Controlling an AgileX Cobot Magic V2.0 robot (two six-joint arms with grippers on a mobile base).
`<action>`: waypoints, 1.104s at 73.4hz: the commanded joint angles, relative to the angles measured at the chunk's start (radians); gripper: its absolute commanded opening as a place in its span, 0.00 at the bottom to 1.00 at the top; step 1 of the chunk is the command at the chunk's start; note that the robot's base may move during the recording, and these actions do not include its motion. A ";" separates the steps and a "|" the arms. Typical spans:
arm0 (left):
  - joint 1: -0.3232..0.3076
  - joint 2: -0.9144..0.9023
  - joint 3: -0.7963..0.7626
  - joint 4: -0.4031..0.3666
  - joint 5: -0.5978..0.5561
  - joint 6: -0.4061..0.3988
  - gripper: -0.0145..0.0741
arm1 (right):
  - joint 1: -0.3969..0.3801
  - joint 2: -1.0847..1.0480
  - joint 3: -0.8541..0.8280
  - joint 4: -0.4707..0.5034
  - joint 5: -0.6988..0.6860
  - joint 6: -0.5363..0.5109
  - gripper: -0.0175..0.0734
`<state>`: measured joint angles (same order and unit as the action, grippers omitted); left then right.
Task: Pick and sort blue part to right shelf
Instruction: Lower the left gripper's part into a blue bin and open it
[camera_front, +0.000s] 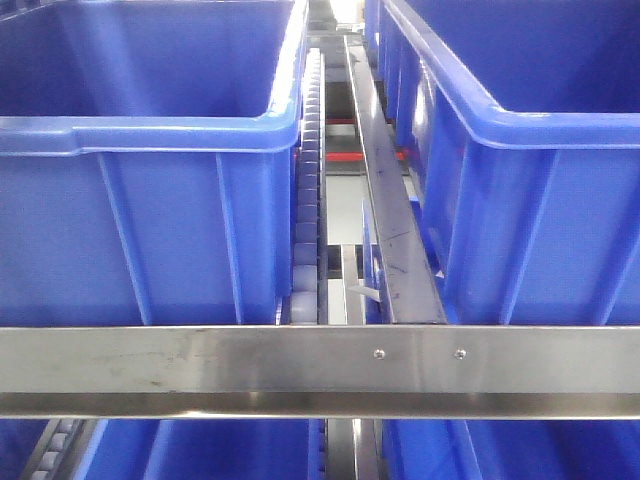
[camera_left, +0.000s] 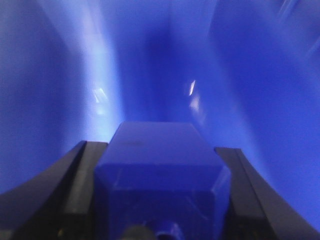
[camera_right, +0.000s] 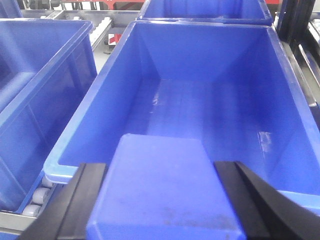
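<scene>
Neither gripper shows in the front view. In the left wrist view, my left gripper (camera_left: 157, 150) is shut on a blue part (camera_left: 160, 175), a squat solid-blue block with bevelled corners, held between the black fingers (camera_left: 82, 175). Blurred blue crate walls fill everything around it. In the right wrist view, my right gripper (camera_right: 161, 167) is shut on a second blue part (camera_right: 162, 195). That block hangs just over the near rim of an open blue crate (camera_right: 200, 55) on the right shelf (camera_front: 300, 365), whose steel front rail carries two screws.
Two large blue crates (camera_front: 140, 210) (camera_front: 540, 180) stand on the shelf behind the rail, with a roller track (camera_front: 308, 200) and a steel divider (camera_front: 390, 210) between them. More blue crates (camera_right: 35, 100) flank the one under my right gripper, and another level sits below the rail.
</scene>
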<state>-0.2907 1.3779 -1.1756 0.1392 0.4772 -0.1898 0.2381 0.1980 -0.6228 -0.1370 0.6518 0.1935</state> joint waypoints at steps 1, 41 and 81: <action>0.011 0.105 -0.090 -0.022 -0.065 -0.007 0.44 | -0.001 0.019 -0.023 -0.015 -0.102 -0.006 0.44; 0.068 0.629 -0.520 -0.098 0.227 0.004 0.44 | -0.001 0.019 -0.023 -0.015 -0.087 -0.006 0.44; 0.068 0.574 -0.559 -0.091 0.285 0.008 0.95 | -0.001 0.019 -0.023 -0.015 -0.081 -0.006 0.44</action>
<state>-0.2224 2.0591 -1.6925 0.0473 0.7925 -0.1858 0.2381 0.1980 -0.6228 -0.1370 0.6568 0.1935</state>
